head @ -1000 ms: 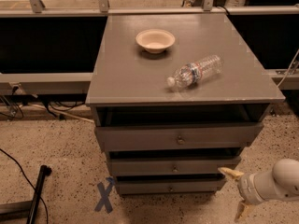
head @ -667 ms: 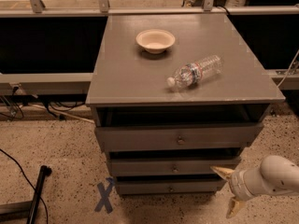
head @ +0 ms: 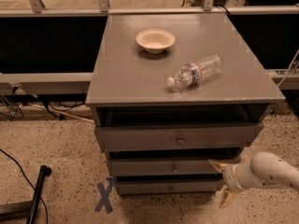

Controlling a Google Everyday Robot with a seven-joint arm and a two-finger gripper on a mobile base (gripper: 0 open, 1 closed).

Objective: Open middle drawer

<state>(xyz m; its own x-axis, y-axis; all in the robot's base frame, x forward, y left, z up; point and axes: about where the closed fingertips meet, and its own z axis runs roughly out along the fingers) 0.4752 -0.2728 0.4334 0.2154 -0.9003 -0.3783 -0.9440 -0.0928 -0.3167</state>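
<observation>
Speckled floor point(head: 60, 171); splayed pincer point(head: 222, 181) by right end of middle drawer point(head: 145, 168)

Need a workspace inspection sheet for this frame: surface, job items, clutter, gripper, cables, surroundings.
Surface: grey cabinet top, carries two loose things.
Job's things: middle drawer, its round knob at the front's centre, not gripped.
Clutter: bowl upright; plastic bottle lying on its side, apart from the bowl.
Gripper: gripper open, low on the right, by the middle drawer's right end, off the knob.
Cables: black cable across the floor, left.
Surroundings: speckled floor; blue tape X left of the bottom drawer.
</observation>
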